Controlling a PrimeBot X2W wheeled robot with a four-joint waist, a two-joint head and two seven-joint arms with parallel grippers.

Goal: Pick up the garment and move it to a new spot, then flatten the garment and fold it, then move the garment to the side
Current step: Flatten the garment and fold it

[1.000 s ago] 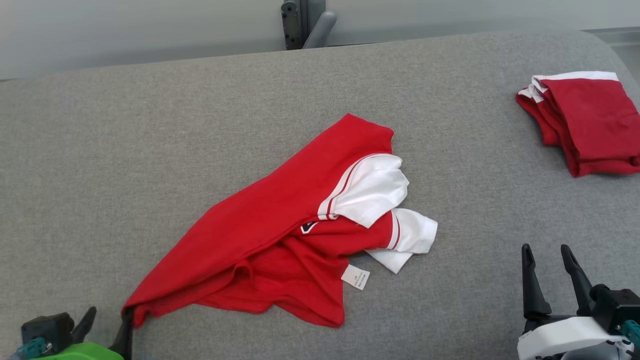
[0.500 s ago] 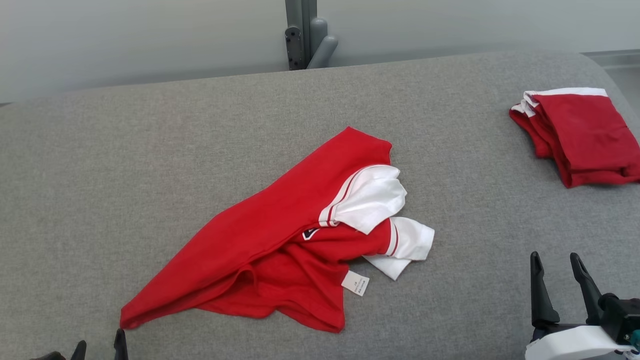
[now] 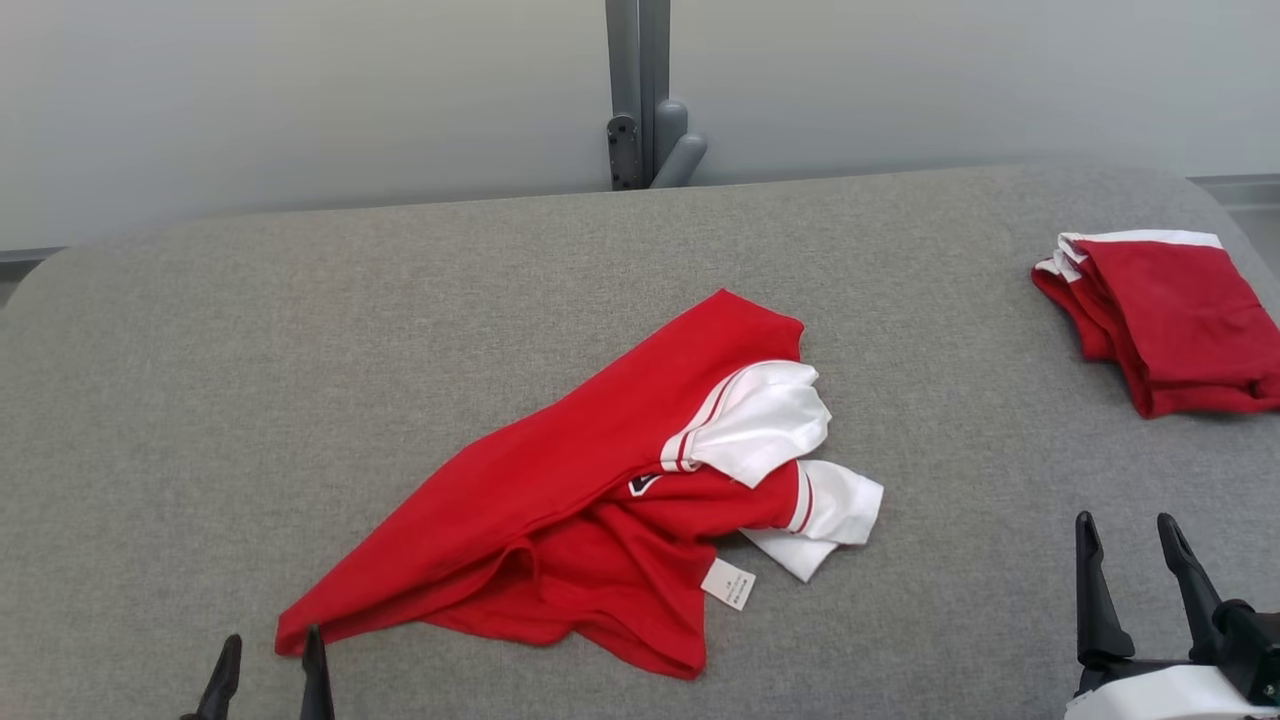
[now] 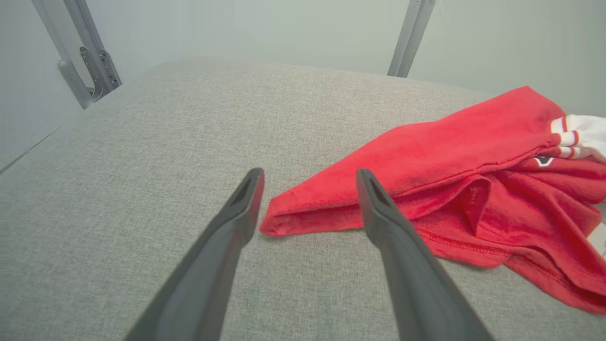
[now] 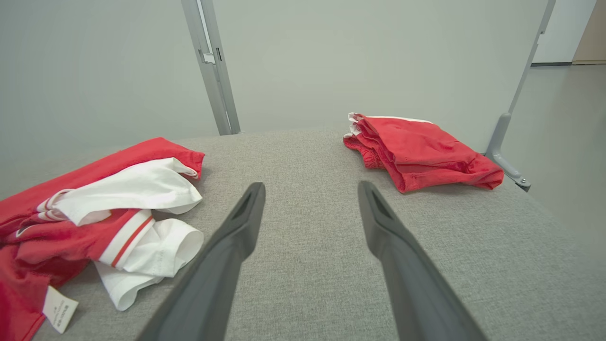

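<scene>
In the head view the garment lay crumpled at the middle of the grey table. Its long axis ran on a slant, from a pointed red corner near the table's front left to a blunt end nearer the table's far edge. Its white sleeves and label faced the table's right side. Bare cloth surface lay open all along the table's left half and far edge. A folded red stack sat at the table's far right edge. The left gripper stood at the table's front edge with fingers apart, and the right gripper at the front right was likewise spread and empty.

In the left wrist view the left gripper was wide open, holding nothing. The garment's pointed corner lay on the table between the fingertips, apparently untouched.

In the right wrist view the right gripper gaped over bare table, the garment toward the table's middle and the folded stack by its far edge.
</scene>
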